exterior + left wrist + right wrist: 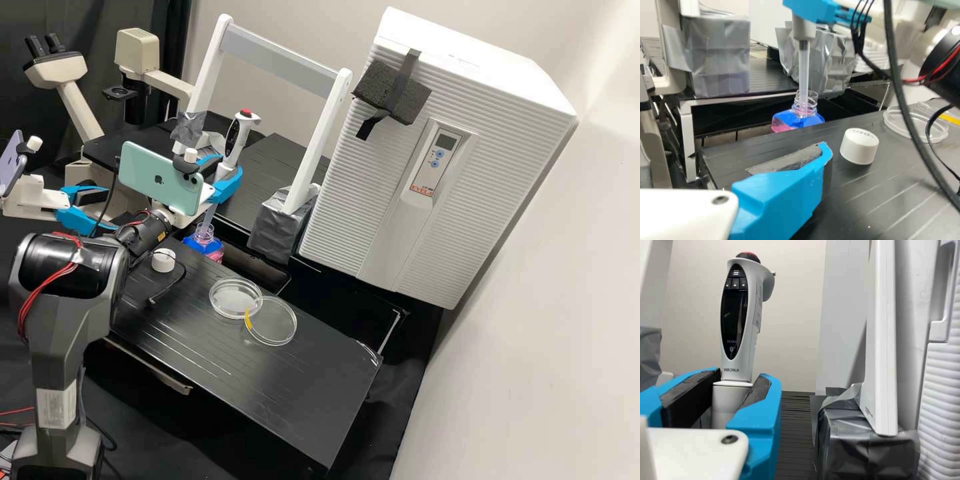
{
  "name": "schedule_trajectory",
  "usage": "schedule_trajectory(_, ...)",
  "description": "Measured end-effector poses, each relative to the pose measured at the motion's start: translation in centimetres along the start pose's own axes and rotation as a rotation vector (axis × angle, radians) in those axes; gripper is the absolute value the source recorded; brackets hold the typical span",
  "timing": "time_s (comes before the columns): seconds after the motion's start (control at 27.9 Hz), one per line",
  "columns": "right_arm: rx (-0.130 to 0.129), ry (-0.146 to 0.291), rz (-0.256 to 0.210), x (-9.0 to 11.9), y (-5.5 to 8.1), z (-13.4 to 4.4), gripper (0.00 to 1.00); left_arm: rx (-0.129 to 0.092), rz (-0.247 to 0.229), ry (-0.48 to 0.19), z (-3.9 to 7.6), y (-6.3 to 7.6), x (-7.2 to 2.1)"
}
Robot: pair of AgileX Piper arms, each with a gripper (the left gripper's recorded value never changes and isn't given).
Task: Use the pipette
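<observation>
White, black and blue, with one patch of pink

The pipette [740, 315] is white with a glossy black front panel and a red top button. The right gripper [737, 385] has bright blue fingers [760, 410] lined with black pads [687, 397]. At centre left of the high view, the clear bottle [207, 243] holds pink liquid, and its cap [163, 259] is white. The bench [267, 387] is black and finely lined. The machine [467, 200] at right is white and ribbed.

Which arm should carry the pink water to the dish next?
Probably the right. Its gripper is shut on the pipette, whose tip is in the bottle. The left gripper is open and empty.
</observation>
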Motion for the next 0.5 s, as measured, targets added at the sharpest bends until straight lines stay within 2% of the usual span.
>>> schedule_trajectory(0.11, 0.018, 0.019, 0.027, -0.2, 1.2, -0.7, 0.0, 0.0, 0.01, -0.009, 0.1, 0.1, 0.0)
schedule_trajectory(0.25, 0.055, 0.059, 0.083, -0.3, 3.3, -2.1, 0.0, -0.001, 0.025, -0.025, 0.2, 0.1, -0.06)
schedule_trajectory(0.5, 0.119, 0.125, 0.194, -1.1, 7.7, -4.3, 0.0, -0.009, 0.017, -0.027, 0.2, -0.4, -0.36)
